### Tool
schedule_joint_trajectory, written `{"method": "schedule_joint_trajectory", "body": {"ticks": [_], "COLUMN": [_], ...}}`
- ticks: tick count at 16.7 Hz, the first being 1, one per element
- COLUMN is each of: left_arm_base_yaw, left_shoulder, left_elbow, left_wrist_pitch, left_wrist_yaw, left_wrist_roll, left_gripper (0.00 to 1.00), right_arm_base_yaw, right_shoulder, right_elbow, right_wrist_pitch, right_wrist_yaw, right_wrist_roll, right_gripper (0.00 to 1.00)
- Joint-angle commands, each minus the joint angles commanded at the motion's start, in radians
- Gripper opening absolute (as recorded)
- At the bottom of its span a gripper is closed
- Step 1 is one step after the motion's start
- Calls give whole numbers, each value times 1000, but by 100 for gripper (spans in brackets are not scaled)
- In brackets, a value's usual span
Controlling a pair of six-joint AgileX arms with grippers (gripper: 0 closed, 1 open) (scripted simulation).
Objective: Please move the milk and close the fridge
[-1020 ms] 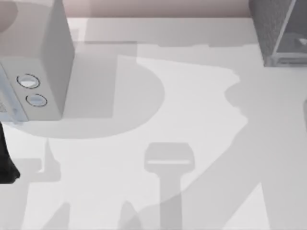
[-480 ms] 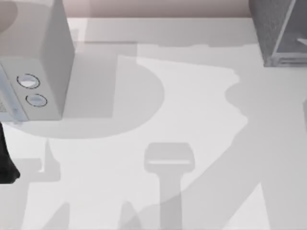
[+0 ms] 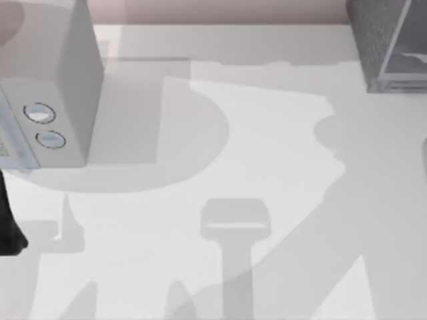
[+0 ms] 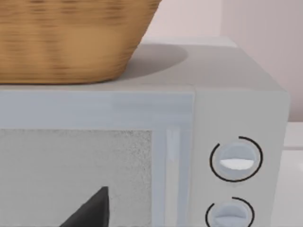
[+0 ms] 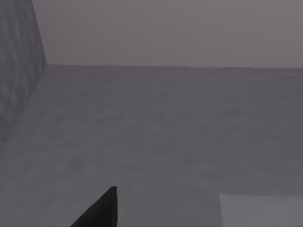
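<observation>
1. my left arm [image 3: 9, 223] sits at the table's left edge, just near of the microwave [image 3: 50, 87]. its wrist camera faces the microwave's door and two dials [image 4: 235, 160], with a wicker basket [image 4: 71, 38] resting on top. i see one dark fingertip [image 4: 92, 210] there and cannot tell whether the fingers are spread or pressed together.
2. my right wrist camera looks at dark grey speckled surfaces, which i judge to be the fridge [image 3: 387, 43] at the far right corner. one dark fingertip [image 5: 99, 210] shows, so i cannot tell that tool's state either.
3. in the top view the fridge's paler door panel [image 3: 410, 63] looks angled out, so i judge it not yet closed.
4. i cannot find the milk, so whether it is moved is unclear. closing the door seems left to do.
</observation>
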Motion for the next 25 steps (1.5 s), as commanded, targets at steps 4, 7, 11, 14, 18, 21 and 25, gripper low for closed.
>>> {"method": "schedule_joint_trajectory", "body": {"ticks": [4, 7, 11, 14, 18, 21, 25], "left_arm_base_yaw": [0, 0, 0, 0, 0, 0, 0], "left_shoulder": [0, 0, 0, 0, 0, 0, 0], "left_elbow": [0, 0, 0, 0, 0, 0, 0], "left_wrist_pitch": [0, 0, 0, 0, 0, 0, 0], "left_wrist_yaw": [0, 0, 0, 0, 0, 0, 0], "left_wrist_roll": [0, 0, 0, 0, 0, 0, 0], "left_gripper": [100, 100, 100, 100, 100, 100, 100], "right_arm_base_yaw": [2, 7, 30, 56, 96, 129, 168], "right_shoulder": [-1, -63, -294, -575, -1076, -1468, -1872], "right_elbow": [0, -45, -197, -358, -617, -825, -1089], "right_wrist_pitch": [0, -19, -80, -143, -240, -318, -420], "right_wrist_yaw": [0, 8, 32, 56, 94, 125, 165], "right_wrist_roll": [0, -1, -1, 3, 17, 29, 42], "right_gripper": [100, 100, 100, 100, 100, 100, 100]}}
